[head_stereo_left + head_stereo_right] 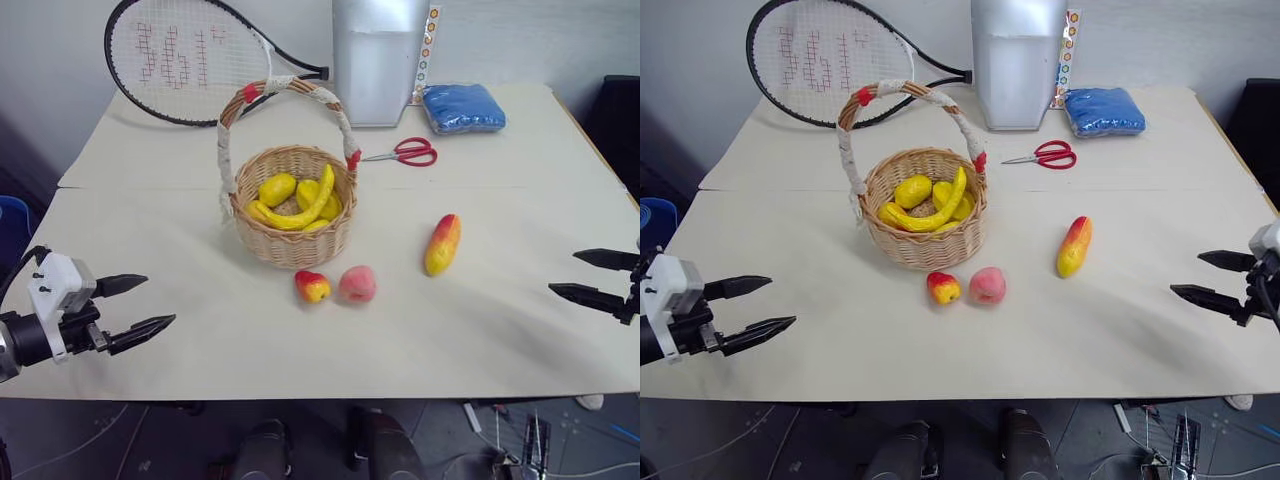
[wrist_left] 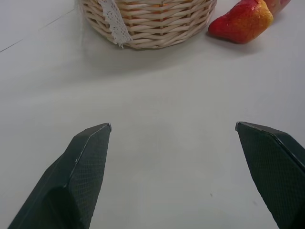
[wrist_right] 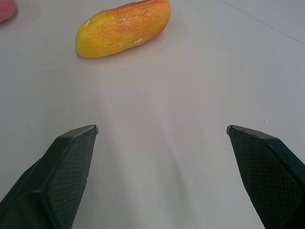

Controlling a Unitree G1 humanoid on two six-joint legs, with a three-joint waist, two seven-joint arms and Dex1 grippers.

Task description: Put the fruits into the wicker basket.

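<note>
We are holding both sets of fingers spread wide with nothing between them, the left gripper (image 1: 148,305) and the right gripper (image 1: 565,275) hovering at opposite edges of the table (image 1: 500,330). Ahead of the right fingers the mango (image 3: 125,27) is lying alone, well apart from them. Ahead of the left fingers the red-and-yellow fruit (image 2: 241,21) is sitting just beside the wicker basket (image 1: 293,245), with the peach (image 1: 357,284) close against its far side. All three fruits are still waiting outside the basket, which is already holding yellow pieces. We are judging them light, stiff and smooth, so likely to roll; the mango wants pinching across its narrow middle, the round ones across their widest part.
</note>
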